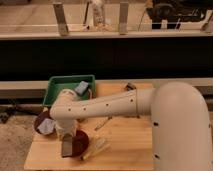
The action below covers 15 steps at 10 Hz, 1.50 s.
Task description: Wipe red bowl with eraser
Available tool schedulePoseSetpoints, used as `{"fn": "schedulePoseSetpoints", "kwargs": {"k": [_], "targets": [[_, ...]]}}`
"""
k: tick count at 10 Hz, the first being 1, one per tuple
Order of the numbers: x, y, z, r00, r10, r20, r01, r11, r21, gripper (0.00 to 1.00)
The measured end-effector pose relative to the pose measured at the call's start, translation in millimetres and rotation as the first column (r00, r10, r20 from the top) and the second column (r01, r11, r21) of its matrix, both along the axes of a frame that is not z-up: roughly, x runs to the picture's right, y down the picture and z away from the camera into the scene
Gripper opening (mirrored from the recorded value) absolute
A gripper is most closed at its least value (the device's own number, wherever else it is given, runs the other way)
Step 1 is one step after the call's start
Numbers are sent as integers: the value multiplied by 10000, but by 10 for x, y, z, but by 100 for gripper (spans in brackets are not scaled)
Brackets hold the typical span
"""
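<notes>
The red bowl (80, 143) sits near the front left of the wooden table (125, 145), glossy red-brown with a dark inside. My gripper (66, 142) hangs from the white arm (100, 105) over the bowl's left rim, shut on the eraser (66, 149). The eraser is a small greyish block, standing upright against the left edge of the bowl. The arm hides the bowl's far-left part.
A duller maroon bowl (42, 121) holding a pale grey-blue cloth (46, 128) stands left of the red bowl. A green tray (62, 85) with a bluish-grey block (81, 88) is behind. A thin utensil (103, 123) and a pale stick (98, 147) lie right of the bowl.
</notes>
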<state>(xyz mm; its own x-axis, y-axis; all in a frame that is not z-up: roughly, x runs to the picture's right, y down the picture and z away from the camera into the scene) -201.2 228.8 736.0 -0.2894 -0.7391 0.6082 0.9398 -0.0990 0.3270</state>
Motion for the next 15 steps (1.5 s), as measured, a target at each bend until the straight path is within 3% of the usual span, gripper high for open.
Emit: {"fn": "schedulePoseSetpoints", "kwargs": {"k": [4, 10, 13, 15], "targets": [[9, 77, -145, 9985, -393, 374, 399, 9991, -129, 0], [415, 73, -224, 9961, -744, 481, 750, 9971, -125, 0], [564, 53, -183, 9979, -603, 221, 605, 9981, -84, 0], [657, -16, -72, 9987, -477, -200, 480, 9987, 143, 0]]}}
